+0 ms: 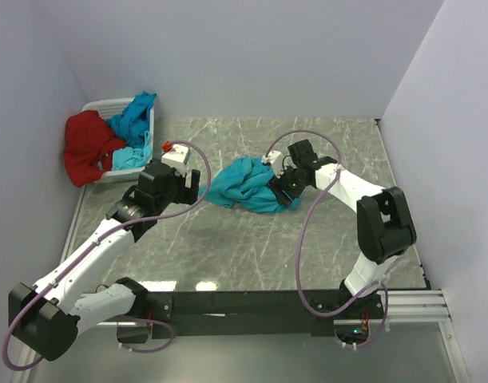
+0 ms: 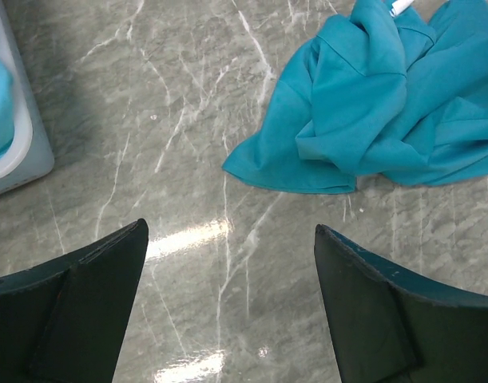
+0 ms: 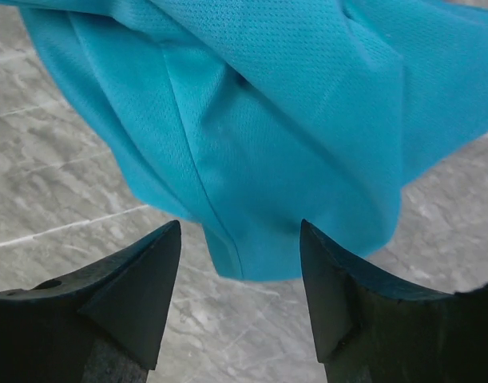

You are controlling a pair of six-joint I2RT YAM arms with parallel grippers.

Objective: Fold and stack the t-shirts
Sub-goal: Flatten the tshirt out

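Turquoise t-shirt [image 1: 244, 185] lay crumpled in a loose, unfolded heap on the bench [image 1: 251, 247], about mid-way across and between my two arms. No folded stack was seen.

My left end effector [image 2: 228, 231] was open, its two dark fingers spread wide over bare marble-patterned bench. It held nothing. It stood just left of the heap, and the wrist view showed the heap's nearest corner ahead of the fingers and apart from them.

My right end effector [image 3: 240, 227] was also open, fingers parted. It stood at the heap's right edge. In the wrist view a hanging fold of the cloth filled the upper frame, and its lower hem came down to the level of the fingertips, in line with the gap between them. I could not tell whether either finger touched the cloth. No grip on it was observed.

At the far left corner stood a white basket [image 1: 100, 104] against the wall. More turquoise t-shirts [image 1: 136, 116] lay bundled in it, spilling over its far right rim. One red t-shirt [image 1: 88, 148] hung over its left and near sides and down onto the bench. All of these were well apart from both end effectors.
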